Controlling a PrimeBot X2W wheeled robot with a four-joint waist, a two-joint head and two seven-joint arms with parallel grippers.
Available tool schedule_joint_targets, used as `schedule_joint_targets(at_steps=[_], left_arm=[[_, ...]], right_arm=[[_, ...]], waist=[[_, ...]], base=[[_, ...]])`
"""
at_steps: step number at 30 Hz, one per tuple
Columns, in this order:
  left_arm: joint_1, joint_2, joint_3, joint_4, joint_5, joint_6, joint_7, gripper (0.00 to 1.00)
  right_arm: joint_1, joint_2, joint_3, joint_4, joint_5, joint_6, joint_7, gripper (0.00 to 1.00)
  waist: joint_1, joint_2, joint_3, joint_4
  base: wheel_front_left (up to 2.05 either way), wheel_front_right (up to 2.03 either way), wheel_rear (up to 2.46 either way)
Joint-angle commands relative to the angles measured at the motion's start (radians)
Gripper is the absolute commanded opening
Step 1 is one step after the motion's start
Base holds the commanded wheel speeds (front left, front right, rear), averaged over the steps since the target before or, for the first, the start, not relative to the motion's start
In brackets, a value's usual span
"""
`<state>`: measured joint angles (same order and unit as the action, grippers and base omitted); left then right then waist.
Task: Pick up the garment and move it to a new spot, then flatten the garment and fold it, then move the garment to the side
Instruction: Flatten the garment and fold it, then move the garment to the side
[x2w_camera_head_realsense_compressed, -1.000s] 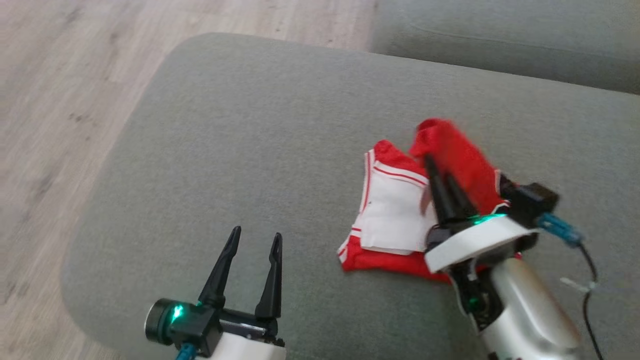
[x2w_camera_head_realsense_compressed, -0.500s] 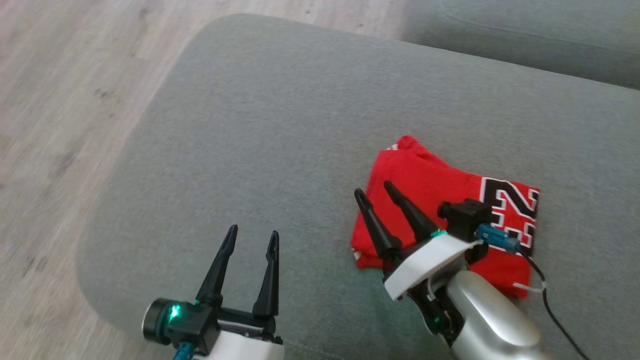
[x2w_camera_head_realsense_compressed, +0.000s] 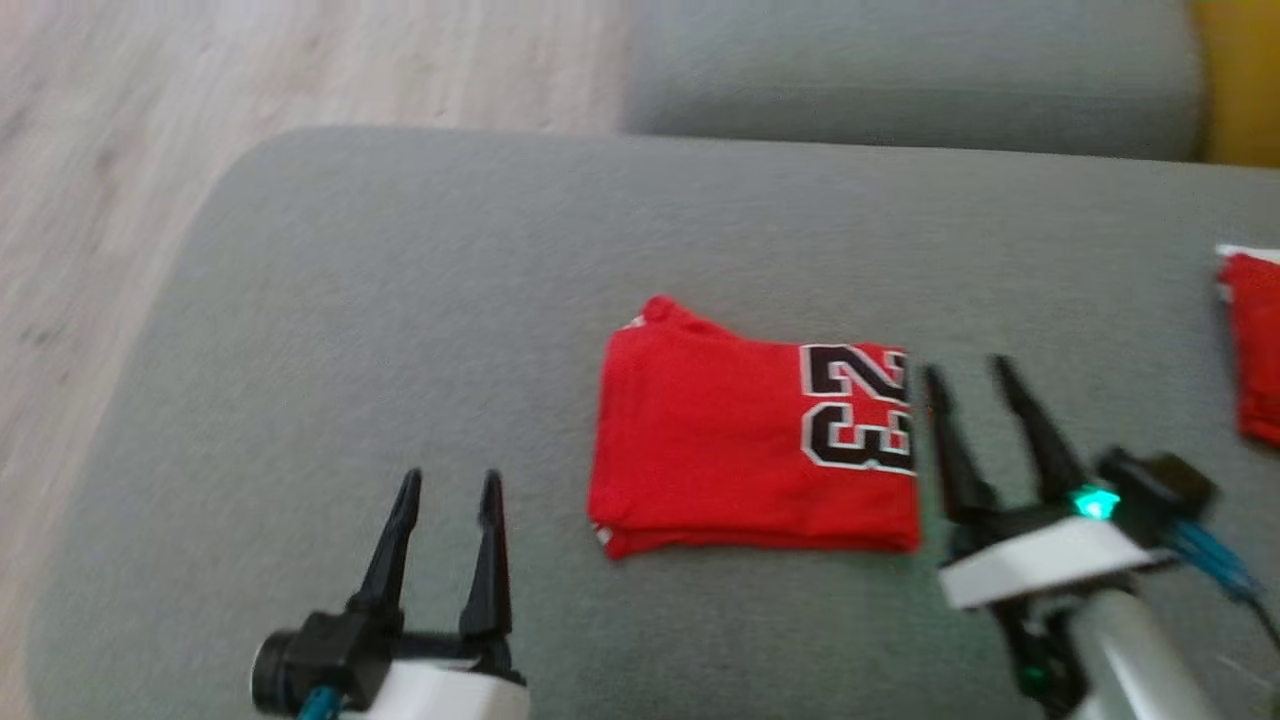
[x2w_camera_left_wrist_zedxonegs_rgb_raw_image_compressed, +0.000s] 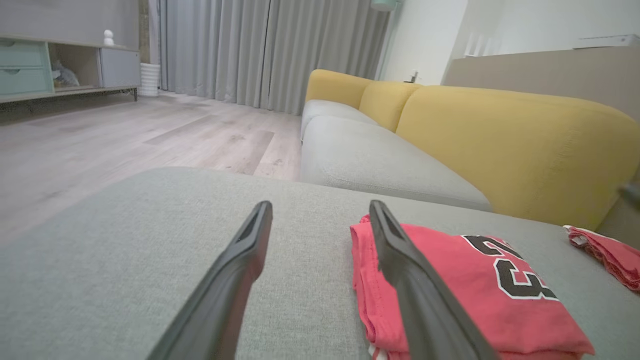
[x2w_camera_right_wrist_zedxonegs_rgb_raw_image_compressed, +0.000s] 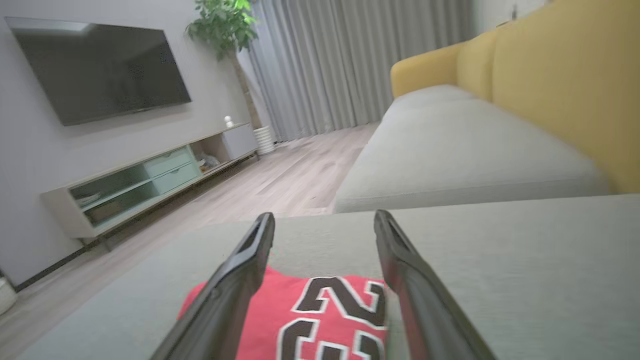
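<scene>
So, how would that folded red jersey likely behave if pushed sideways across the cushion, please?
Probably floppy: the folded red jersey shows loose stacked layers at its edge, so a push may bunch them. It looks thin, so likely light. The textured grey cushion would probably grip it, not let it slide.

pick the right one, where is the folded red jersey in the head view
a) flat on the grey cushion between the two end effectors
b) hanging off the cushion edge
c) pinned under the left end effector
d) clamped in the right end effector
a: the folded red jersey lies flat on the grey cushion, with the open left end effector to its left and the open right end effector to its right, neither gripping it.
</scene>
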<state>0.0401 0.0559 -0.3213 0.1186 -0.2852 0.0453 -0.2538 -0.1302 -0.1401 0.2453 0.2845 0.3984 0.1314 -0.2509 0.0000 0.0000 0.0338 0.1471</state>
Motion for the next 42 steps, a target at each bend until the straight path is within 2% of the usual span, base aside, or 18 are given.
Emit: schedule_joint_targets(at_steps=[1,5,8,16,23,42], left_arm=[[-0.007,-0.006,0.038,-0.021,-0.002,0.004,-0.008,1.0],[-0.007,-0.006,0.048,0.009,-0.011,0.013,-0.008,1.0],[0.0,-0.006,0.052,0.029,-0.008,0.022,-0.008,1.0],[0.041,-0.006,0.092,0.067,0.015,0.039,-0.008,1.0],[0.058,-0.006,0.106,0.072,0.021,0.042,-0.008,1.0],[0.063,-0.006,0.114,0.069,0.044,0.045,-0.008,1.0]], right_arm=[[-0.002,-0.001,-0.019,-0.062,-0.023,-0.001,-0.01,1.0],[0.098,0.011,-0.147,-0.158,-0.089,-0.001,-0.011,1.0],[0.179,0.019,-0.184,-0.196,-0.108,-0.001,-0.011,1.0],[0.303,0.023,-0.169,-0.193,-0.155,-0.001,-0.011,1.0],[0.303,0.026,-0.129,-0.171,-0.173,-0.001,-0.011,1.0],[0.304,0.032,-0.146,-0.158,-0.178,-0.001,-0.011,1.0]], waist=[[0.0,0.0,-0.042,-0.06],[0.0,0.0,-0.066,-0.091],[0.0,0.0,-0.085,-0.103],[0.0,0.0,-0.118,-0.115],[0.0,0.0,-0.126,-0.114],[0.0,0.0,-0.119,-0.105]], base=[[0.0,0.0,0.0],[0.0,0.0,0.0],[0.0,0.0,0.0],[0.0,0.0,0.0],[0.0,0.0,0.0],[0.0,0.0,0.0]])
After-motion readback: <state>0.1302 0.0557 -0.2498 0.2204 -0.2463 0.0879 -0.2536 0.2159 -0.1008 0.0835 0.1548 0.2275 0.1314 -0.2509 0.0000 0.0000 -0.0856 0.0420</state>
